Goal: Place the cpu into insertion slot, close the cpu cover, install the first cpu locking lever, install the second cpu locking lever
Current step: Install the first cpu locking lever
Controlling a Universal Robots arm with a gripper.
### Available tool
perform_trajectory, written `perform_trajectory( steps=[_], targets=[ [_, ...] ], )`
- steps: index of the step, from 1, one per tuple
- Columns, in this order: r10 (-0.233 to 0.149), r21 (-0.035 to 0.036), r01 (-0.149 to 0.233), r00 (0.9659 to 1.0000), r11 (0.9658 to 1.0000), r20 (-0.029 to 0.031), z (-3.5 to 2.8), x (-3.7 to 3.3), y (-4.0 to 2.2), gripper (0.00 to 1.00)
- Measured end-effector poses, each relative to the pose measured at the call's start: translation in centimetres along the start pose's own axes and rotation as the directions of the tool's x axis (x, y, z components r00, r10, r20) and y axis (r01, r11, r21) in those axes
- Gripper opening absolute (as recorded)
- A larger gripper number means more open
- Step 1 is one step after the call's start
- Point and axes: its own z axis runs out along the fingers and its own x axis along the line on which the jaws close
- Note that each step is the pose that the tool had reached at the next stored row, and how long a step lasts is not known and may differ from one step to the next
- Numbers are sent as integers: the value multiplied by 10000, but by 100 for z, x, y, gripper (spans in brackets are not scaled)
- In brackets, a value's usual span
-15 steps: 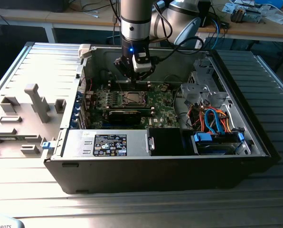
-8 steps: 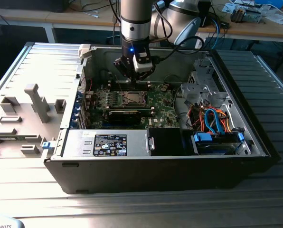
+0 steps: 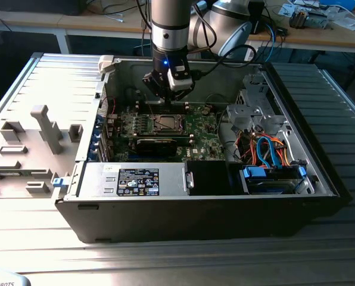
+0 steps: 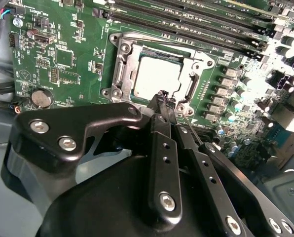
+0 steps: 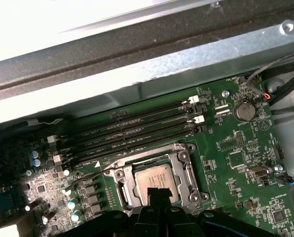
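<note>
You've got the gripper (image 3: 167, 89) inside the open PC case (image 3: 320, 173), hanging just above the board (image 3: 198, 128) at the far edge of the slot (image 3: 165, 124). In both wrist views the cpu (image 4: 157, 78) (image 5: 154, 180) sits flat in the slot (image 4: 118, 66) (image 5: 186, 168), silver top showing. The cover (image 4: 121, 59) lies around it as a grey frame; can't tell if it's fully down or if either lever is latched. The fingers (image 4: 162, 106) look pinched together with nothing between them, tips right at the near edge of the cpu; contact not clear. RAM slots (image 5: 132, 131) run along the far side of the slot. A coin cell (image 5: 244, 110) sits well apart from it on the board
</note>
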Motion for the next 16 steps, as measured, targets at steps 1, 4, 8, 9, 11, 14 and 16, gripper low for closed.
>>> perform_trajectory(
  steps=[1,4,8,9,11,14,16],
  targets=[
    [-23,-1,23,10000,10000,0,0,0,0,11],
    [-104,-3,104,9999,9999,1,0,1,0,11],
    [-216,-5,216,9998,9998,1,0,1,0,11],
    [-249,-5,249,9997,9997,1,0,1,0,11],
    [-309,-6,309,9995,9995,1,0,1,0,11],
    [-418,-8,418,9991,9991,2,0,1,0,11],
    [-461,-9,461,9989,9989,2,0,1,0,11]
  ],
)
